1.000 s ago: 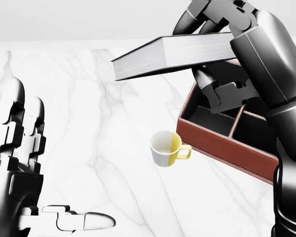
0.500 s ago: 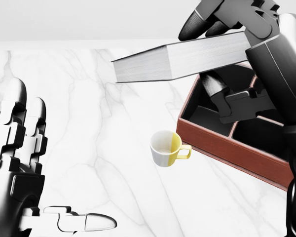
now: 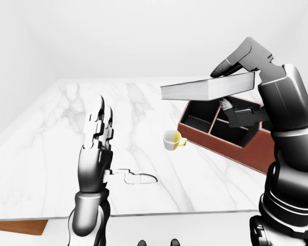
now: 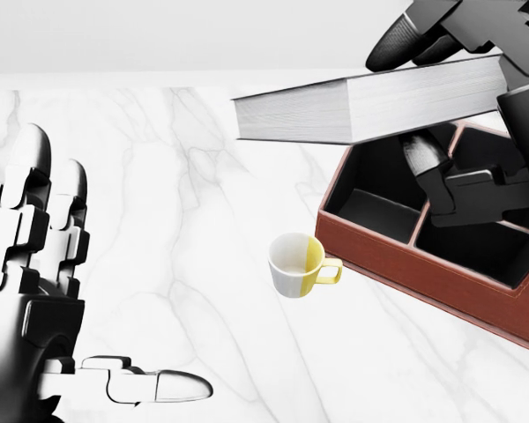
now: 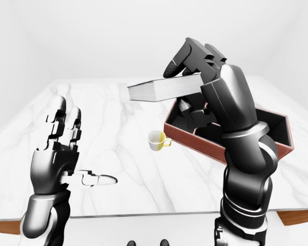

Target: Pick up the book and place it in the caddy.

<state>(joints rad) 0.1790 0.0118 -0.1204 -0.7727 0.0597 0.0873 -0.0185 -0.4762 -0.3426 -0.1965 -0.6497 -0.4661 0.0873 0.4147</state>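
1. Head view: the book (image 4: 353,110) is held in the air by the right hand (image 4: 463,97), which enters from the top right. Dark fingers (image 4: 401,40) are laid over the cover and one finger (image 4: 420,157) is pressed up from beneath, so the book is pinched between them. The book lies nearly level, its page edges turned toward the bottom of the view, and its right part hangs over the upper left corner of the caddy (image 4: 406,264) (no contact between the two is seen). The caddy, a red-brown box with dark compartments split by dividers, stands on the marble table (image 4: 159,220). A cup (image 4: 295,263), white and yellow, is seen just beside the caddy's left wall, its handle pointed at that wall. The left hand (image 4: 44,291) is raised at the left edge, fingers upright and spread, thumb stretched to the right, with nothing held.

2. Left-eye view: the book is seen above the caddy's left end, clearly off the table. The left hand is shown well apart from the cup and caddy, open above the table's near part.

3. Right-eye view: the caddy's far wall and right corner (image 5: 277,134) are shown, and the right arm (image 5: 241,154) is seen rising from the bottom edge to the book.
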